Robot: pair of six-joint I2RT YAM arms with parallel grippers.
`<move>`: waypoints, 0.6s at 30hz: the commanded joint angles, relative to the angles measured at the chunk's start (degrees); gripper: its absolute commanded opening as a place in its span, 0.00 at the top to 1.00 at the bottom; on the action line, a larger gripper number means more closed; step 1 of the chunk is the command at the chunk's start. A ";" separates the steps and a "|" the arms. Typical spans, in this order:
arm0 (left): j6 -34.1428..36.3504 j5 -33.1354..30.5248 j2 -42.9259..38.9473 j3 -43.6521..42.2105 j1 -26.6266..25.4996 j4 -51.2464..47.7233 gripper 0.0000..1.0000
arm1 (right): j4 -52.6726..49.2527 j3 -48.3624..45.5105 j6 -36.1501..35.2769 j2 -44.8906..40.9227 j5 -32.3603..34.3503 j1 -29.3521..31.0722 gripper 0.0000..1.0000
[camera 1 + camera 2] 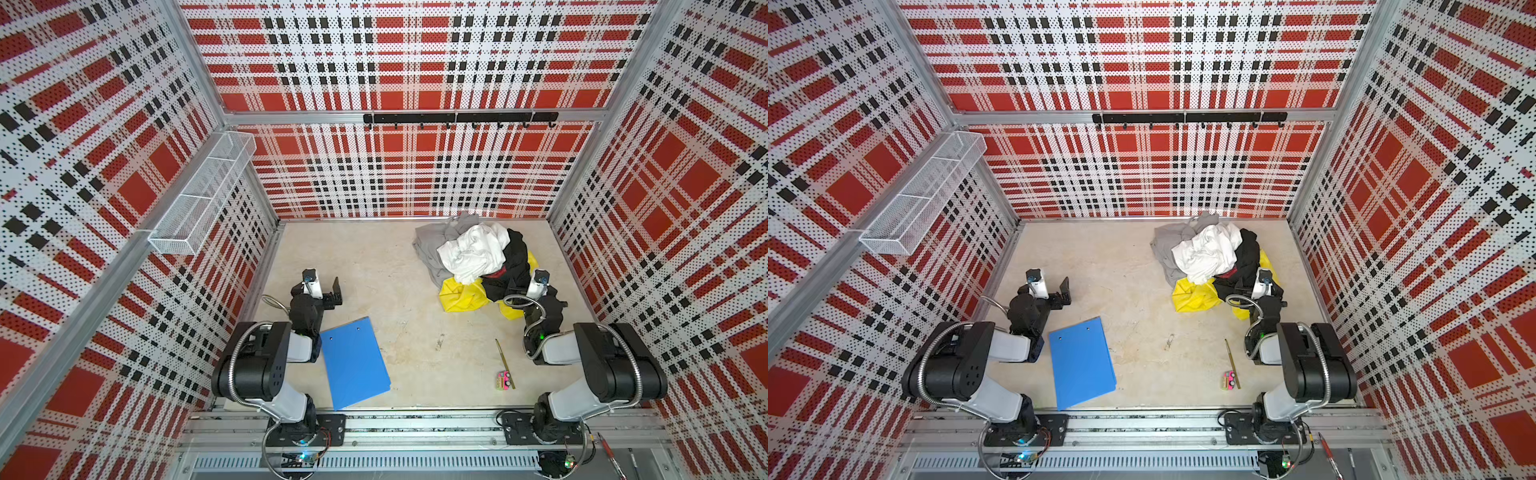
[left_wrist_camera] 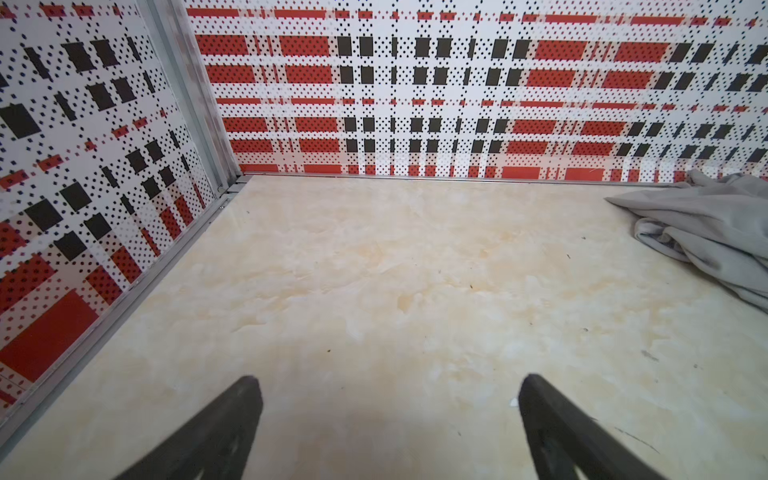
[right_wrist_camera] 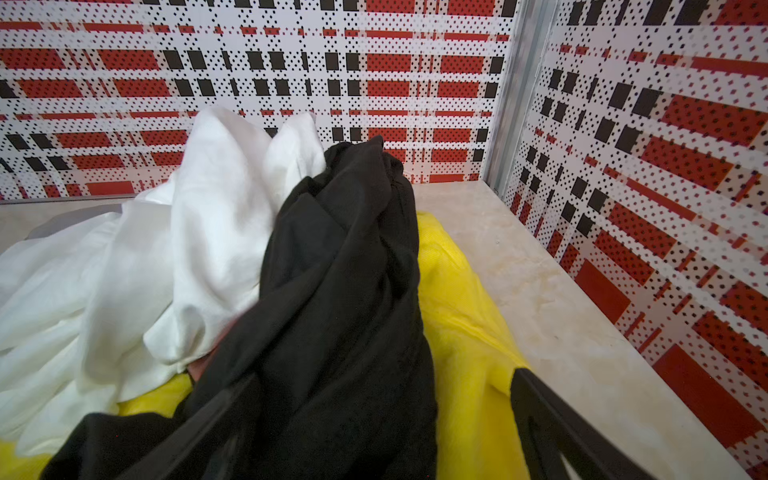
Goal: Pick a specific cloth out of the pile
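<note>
Grey cloth point(image 1: 428, 249) edges the pile point(image 1: 478, 266); left tool point(image 2: 386, 384) and right tool point(image 3: 374, 386) stand wide open.

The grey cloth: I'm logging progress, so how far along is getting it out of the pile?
Done: nothing yet; the grey cloth lies partly under the white cloth. In hand: nothing gripped; the right gripper is open at the black cloth, the left gripper open over bare table. Left: reach the grey cloth, grip it and pull it free.
</note>
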 commanded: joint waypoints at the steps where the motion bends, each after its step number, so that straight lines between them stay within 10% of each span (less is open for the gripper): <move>1: -0.45 0.22 -0.16 0.72 0.30 1.80 0.01 | 2.25 0.91 -0.61 0.21 -0.73 0.17 0.00; 18: 0.54 -1.72 -0.12 0.28 -0.93 2.77 0.01 | 2.19 0.83 -0.77 0.33 -0.45 0.25 0.00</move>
